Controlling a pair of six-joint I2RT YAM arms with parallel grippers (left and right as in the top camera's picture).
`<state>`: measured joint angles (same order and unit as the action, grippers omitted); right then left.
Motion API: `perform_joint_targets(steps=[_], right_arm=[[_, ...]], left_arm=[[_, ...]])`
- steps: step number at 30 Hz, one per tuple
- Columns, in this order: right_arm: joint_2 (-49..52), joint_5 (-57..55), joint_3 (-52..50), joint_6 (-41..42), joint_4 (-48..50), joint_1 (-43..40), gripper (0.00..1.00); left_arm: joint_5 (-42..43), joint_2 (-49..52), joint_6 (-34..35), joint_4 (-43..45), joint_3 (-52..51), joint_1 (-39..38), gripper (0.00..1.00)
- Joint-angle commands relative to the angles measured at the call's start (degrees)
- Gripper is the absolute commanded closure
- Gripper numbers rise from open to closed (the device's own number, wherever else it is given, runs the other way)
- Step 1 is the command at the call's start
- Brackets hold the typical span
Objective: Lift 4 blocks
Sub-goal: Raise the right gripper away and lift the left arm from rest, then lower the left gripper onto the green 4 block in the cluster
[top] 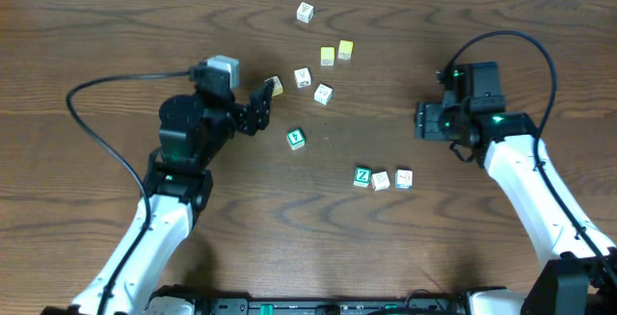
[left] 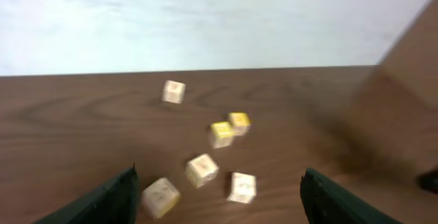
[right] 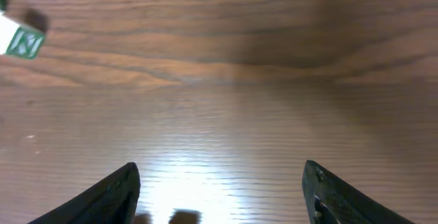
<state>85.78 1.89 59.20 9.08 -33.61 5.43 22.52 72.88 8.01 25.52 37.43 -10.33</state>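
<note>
On the wooden table [top: 96, 26], the green Z block [top: 362, 176], the white block with reddish print [top: 381, 180] and the white block with blue print [top: 403, 178] sit in a row. The row is near the right gripper [top: 422, 120] but clear of it, and the gripper's jaws stand apart, empty. The second green block [top: 296, 139] lies near the left gripper [top: 260, 106], untouched. That gripper is also spread wide and holds nothing.

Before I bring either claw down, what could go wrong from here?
1. The open left claw is well above a pale cube with yellowish print, which is not a target; coming down there could grab or knock it.
2. The green Z cube, white cube with reddish print and white cube with blue print lie in a tight row; gripping one may shove its neighbours.
</note>
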Motion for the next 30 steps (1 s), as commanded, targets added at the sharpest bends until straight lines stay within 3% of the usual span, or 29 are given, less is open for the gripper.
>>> perform_joint_targets(steps=[1, 5, 10, 17, 19, 20, 24, 30], right_arm=[[0.1, 0.2, 1.8, -1.5, -0.1, -2.3, 0.27], [0.1, 2.0, 2.0, -1.5, 0.1, -3.1, 0.27], [0.1, 3.1, 2.0, -1.5, -1.2, -3.1, 0.28], [0.1, 3.1, 2.0, -1.5, -4.1, -3.1, 0.34], [0.1, 3.1, 2.0, -1.5, -4.0, -3.1, 0.34], [0.1, 3.1, 2.0, -1.5, -3.9, -3.1, 0.34], [0.1, 3.3, 2.0, -1.5, -3.9, -3.1, 0.34], [0.1, 5.1, 2.0, -1.5, -3.5, -3.1, 0.35]], left_arm=[[5.3, 3.7, 2.0, -5.9, 4.5, -0.3, 0.24], [4.1, 8.1, -3.6, -17.2, 11.6, -3.2, 0.24], [-7.5, 12.8, -6.1, -26.8, 20.2, -10.9, 0.24], [-9.1, 13.3, -11.0, -34.8, 21.2, -19.1, 0.24], [-9.5, 13.3, -10.9, -35.8, 21.2, -19.4, 0.35], [-11.5, 13.4, -10.3, -36.4, 21.2, -19.4, 0.39], [-21.9, 14.3, -2.8, -37.7, 21.2, -19.2, 0.38], [-23.8, 19.2, 3.5, -36.6, 21.2, -19.3, 0.34]])
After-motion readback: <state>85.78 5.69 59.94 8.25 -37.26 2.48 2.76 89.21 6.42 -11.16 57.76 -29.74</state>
